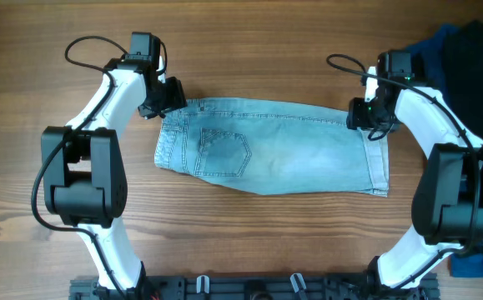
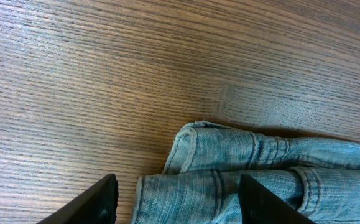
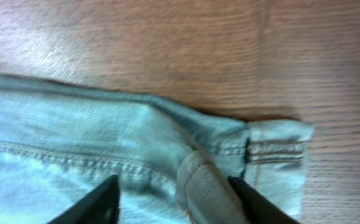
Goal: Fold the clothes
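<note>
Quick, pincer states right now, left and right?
Left pincer: open, straddling the waistband corner of the light blue faded denim shorts.
Right pincer: around a bunched cuff fold; grip cannot be told.

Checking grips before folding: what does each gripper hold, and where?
Unclear: right gripper straddles a raised fold at the shorts' cuff corner; left gripper, open, straddles the waistband.

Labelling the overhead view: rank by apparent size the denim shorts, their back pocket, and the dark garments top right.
1. Denim shorts
2. Dark garments, cut off by the frame
3. Back pocket
</note>
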Action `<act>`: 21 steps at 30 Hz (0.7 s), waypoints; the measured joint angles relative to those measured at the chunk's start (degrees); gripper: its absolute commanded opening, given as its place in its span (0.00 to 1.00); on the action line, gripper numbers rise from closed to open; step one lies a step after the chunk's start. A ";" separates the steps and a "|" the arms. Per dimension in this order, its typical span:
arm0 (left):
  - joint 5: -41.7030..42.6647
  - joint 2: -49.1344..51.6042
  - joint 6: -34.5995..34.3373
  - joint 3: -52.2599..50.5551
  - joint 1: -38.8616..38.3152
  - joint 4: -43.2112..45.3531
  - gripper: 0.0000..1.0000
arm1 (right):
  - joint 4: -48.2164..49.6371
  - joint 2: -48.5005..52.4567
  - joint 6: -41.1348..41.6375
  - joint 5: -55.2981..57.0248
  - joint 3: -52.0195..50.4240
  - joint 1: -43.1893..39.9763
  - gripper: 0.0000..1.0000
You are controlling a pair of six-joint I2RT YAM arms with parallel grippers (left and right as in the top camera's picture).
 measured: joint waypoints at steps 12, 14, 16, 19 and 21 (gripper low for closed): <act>1.77 0.00 0.70 0.00 0.00 1.16 0.59 | -1.55 0.00 -0.92 -1.75 0.00 0.00 0.05; 4.81 0.00 4.02 0.00 0.13 1.05 0.27 | -1.51 0.00 -0.92 -1.77 0.00 0.00 0.06; 6.60 0.00 5.62 0.00 0.28 -0.15 0.15 | -1.38 0.00 -0.92 -1.75 0.00 0.00 0.09; 8.26 0.00 6.88 0.00 0.42 -1.97 0.04 | -1.07 0.00 -0.94 -1.75 0.00 0.00 0.06; 8.79 0.00 7.15 0.00 0.44 -3.41 0.04 | -0.92 0.00 -1.09 -1.75 0.00 0.00 0.04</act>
